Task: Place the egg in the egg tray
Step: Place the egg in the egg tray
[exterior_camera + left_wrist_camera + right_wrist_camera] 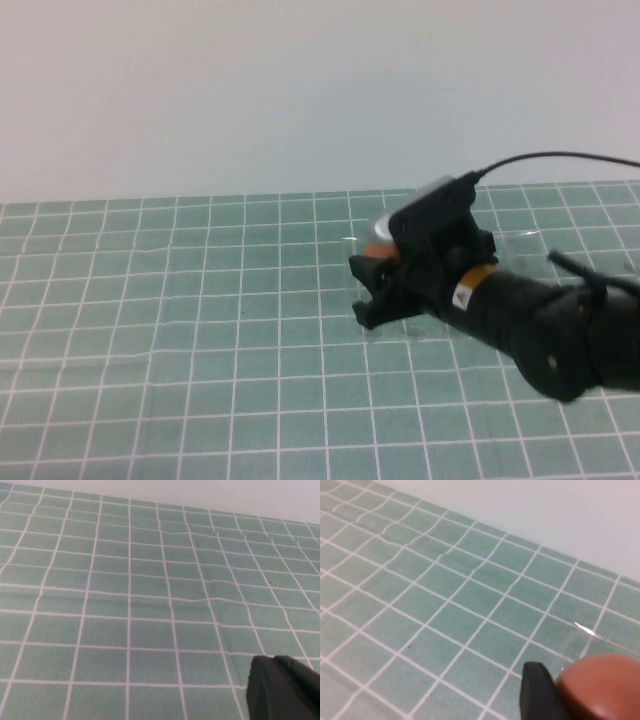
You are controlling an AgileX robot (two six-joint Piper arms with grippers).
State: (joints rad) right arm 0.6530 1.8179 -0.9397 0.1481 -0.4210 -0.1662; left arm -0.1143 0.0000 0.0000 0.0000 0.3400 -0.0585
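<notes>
Orange-brown, the egg point(602, 687) was held between the closed fingers of the right gripper point(378, 285), above the clear tray's point(510, 245) near edge. A misjudged cup could send it rolling onto the counter point(200, 330). Little of the left gripper point(282, 690) was seen; its opening could not be told.

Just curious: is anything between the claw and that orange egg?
No. In the right wrist view the right gripper touches the egg directly; the left gripper is elsewhere.
</notes>
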